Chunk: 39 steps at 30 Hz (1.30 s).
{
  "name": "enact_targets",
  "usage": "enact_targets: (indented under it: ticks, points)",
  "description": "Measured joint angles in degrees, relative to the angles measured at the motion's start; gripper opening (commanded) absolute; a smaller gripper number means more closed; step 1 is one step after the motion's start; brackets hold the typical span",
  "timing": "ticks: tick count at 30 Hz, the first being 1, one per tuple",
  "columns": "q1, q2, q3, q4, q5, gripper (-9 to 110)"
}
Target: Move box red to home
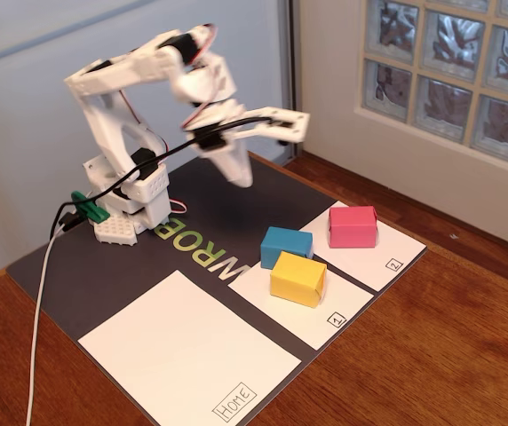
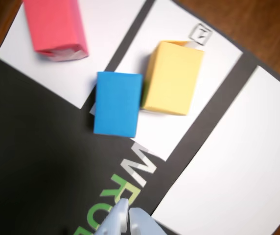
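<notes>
The red box (image 1: 353, 226) sits on the narrow white sheet numbered 2 at the right of the fixed view; in the wrist view it lies at the top left (image 2: 55, 27). The home sheet (image 1: 187, 351), a large white square with a "HOME" label at its front corner, lies at the front left of the dark mat; in the wrist view its bare paper fills the right side (image 2: 238, 166). My gripper (image 1: 241, 173) hangs in the air above the mat's middle, well apart from the red box. In the wrist view its fingertips (image 2: 128, 211) stand together, shut and empty.
A blue box (image 1: 286, 246) and a yellow box (image 1: 297, 278) touch each other on and beside the sheet numbered 1 (image 1: 316, 319). The arm's base (image 1: 130, 213) stands at the mat's back left. A white cable (image 1: 41, 311) trails off the front left. A glass-block window is at the back right.
</notes>
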Motion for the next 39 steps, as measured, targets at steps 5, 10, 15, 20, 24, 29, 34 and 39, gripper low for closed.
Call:
enact_targets:
  ticks: [5, 10, 15, 20, 24, 29, 34, 39]
  points:
    - [-4.04, -8.09, -7.65, 0.00, -0.26, 0]
    - [-8.00, -15.64, -13.71, 0.00, 1.23, 0]
    - [-10.63, -19.95, -15.73, -2.29, 4.04, 2]
    - [-12.22, -25.58, -17.93, -2.72, 6.77, 10]
    - [-12.74, -30.15, -21.45, -2.64, 7.29, 0]
    - [-13.71, -35.68, -27.07, -2.64, 8.35, 0]
    - [-14.85, -41.66, -33.66, -2.11, 10.11, 0]
    - [-16.52, -49.39, -42.10, -0.70, 11.34, 0]
